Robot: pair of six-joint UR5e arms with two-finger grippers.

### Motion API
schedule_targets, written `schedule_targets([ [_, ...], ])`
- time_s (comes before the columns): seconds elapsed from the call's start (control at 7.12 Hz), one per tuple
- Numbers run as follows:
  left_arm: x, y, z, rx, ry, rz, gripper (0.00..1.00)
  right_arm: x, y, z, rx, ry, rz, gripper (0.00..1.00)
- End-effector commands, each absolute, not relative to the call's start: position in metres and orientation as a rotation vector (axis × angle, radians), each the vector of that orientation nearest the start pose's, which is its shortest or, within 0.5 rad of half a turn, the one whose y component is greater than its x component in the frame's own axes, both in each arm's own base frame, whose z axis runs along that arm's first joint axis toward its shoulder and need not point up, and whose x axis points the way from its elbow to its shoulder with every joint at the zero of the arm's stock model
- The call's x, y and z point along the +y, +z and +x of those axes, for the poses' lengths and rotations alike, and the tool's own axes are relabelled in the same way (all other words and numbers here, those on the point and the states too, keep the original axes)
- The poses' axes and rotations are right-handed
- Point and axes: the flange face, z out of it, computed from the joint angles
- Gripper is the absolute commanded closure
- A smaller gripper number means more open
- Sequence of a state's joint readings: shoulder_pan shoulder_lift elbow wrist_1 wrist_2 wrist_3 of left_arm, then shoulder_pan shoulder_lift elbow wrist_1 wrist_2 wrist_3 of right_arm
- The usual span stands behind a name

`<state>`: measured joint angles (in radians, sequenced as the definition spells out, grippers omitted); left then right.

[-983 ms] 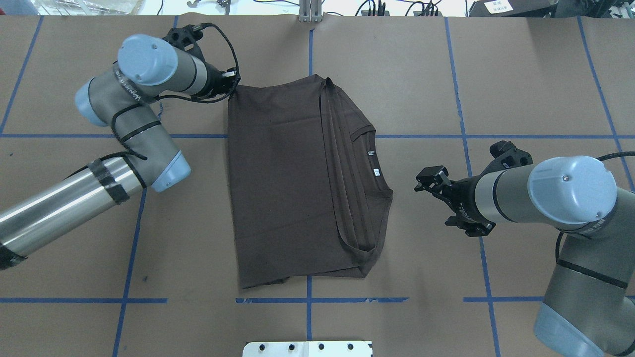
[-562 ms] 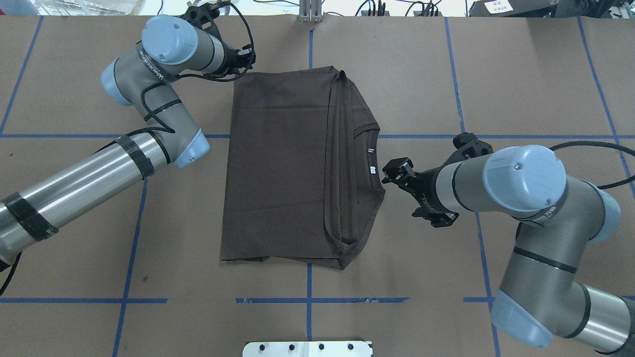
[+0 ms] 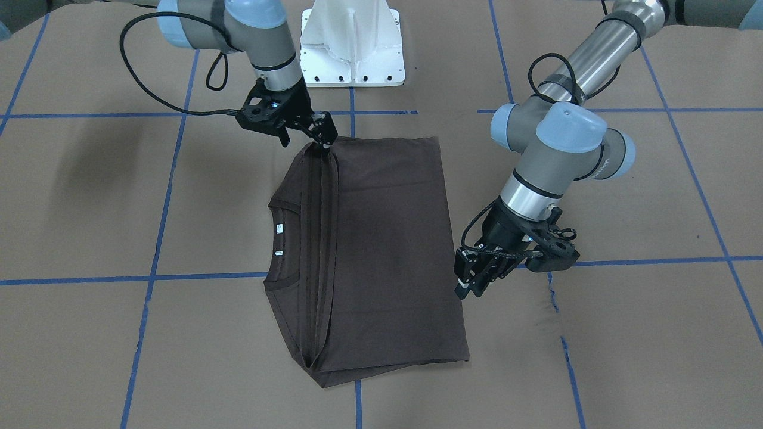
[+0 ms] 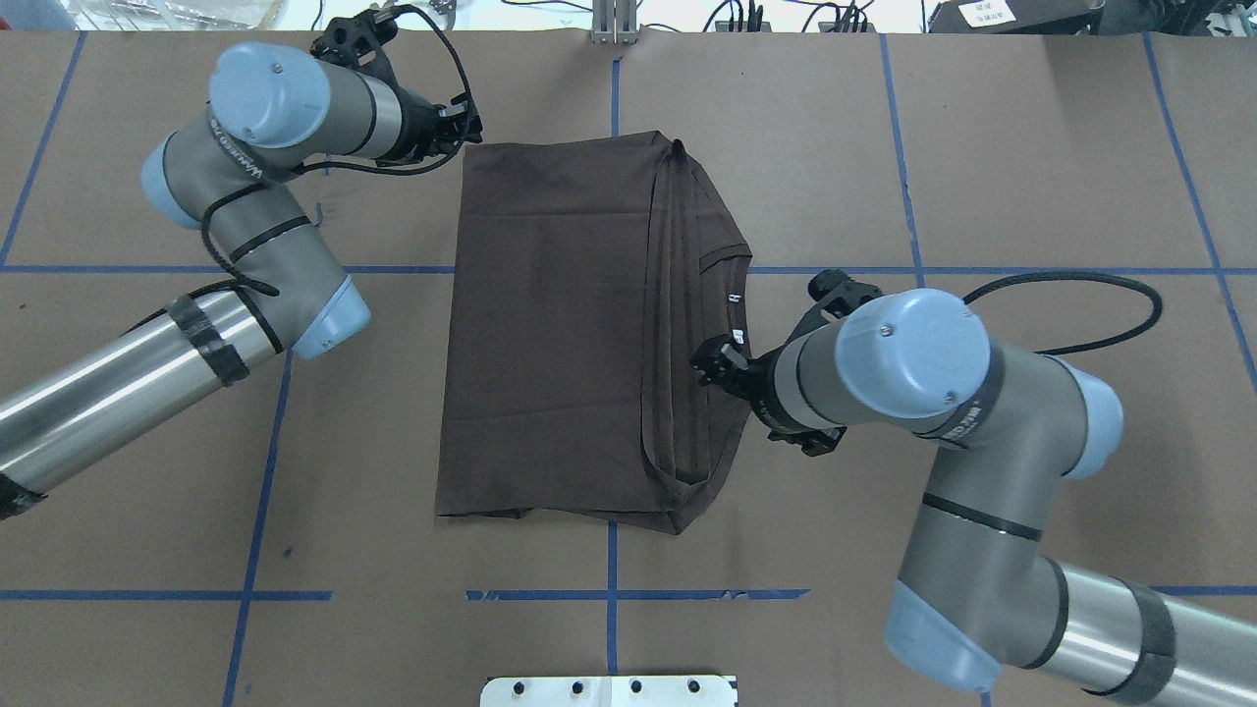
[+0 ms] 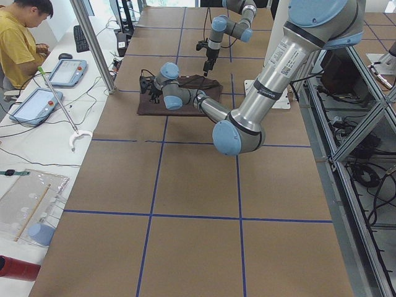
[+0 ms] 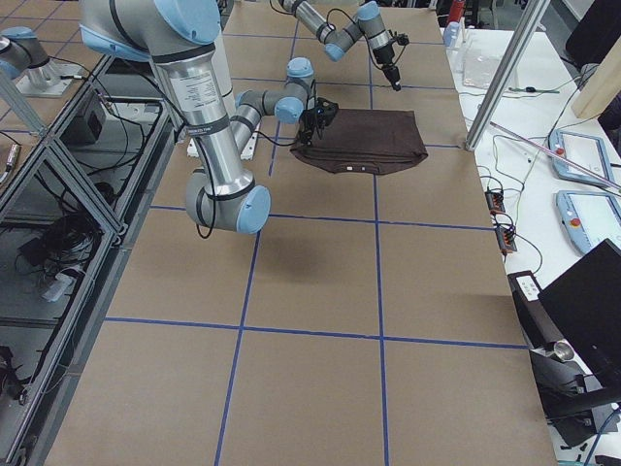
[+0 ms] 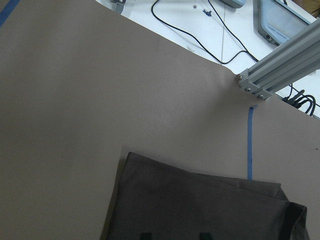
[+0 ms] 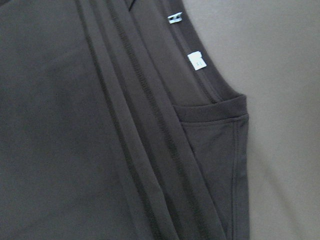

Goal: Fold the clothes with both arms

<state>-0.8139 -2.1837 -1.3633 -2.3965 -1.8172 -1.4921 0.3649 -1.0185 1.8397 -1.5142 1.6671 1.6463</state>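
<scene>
1. Since a moment ago my right gripper (image 4: pixel 715 359) has swung in over the T-shirt (image 4: pixel 550 334) at its collar edge; I cannot tell its opening.
2. My left gripper (image 3: pixel 468 285), fingers parted and empty, hangs by the far left corner.
3. Bare table (image 4: pixel 1031 147) surrounds one folded shirt, two arms, and two white labels (image 8: pixel 196 60).

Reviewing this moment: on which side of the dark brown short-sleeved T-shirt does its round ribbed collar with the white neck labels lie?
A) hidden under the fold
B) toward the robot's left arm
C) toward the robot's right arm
C: in the overhead view the collar and labels sit at the T-shirt edge on the right, beside the right gripper.
</scene>
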Motion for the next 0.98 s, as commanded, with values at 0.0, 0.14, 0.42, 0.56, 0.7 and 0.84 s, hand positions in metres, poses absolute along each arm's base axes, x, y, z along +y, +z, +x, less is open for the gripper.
schedule_targets([
  [0.0,-0.601,0.293,0.42,1.219,-0.495,0.326,0.57,-0.334,0.219,-0.588,-0.829,0.167,0.128,0.0],
  [0.14,-0.6,0.293,0.421,1.22,-0.494,0.323,0.57,-0.336,0.228,-0.592,-0.799,0.072,0.169,0.0],
  [0.42,-0.6,0.291,0.421,1.223,-0.494,0.324,0.57,-0.332,0.235,-0.595,-0.701,-0.055,0.19,0.0],
  [0.56,-0.599,0.291,0.422,1.224,-0.493,0.323,0.57,-0.326,0.242,-0.599,-0.688,-0.072,0.185,0.0],
  [0.7,-0.599,0.29,0.422,1.225,-0.493,0.324,0.57,-0.317,0.243,-0.606,-0.667,-0.08,0.207,0.0],
  [0.84,-0.599,0.291,0.422,1.224,-0.493,0.323,0.57,-0.314,0.249,-0.608,-0.637,-0.091,0.211,0.0],
])
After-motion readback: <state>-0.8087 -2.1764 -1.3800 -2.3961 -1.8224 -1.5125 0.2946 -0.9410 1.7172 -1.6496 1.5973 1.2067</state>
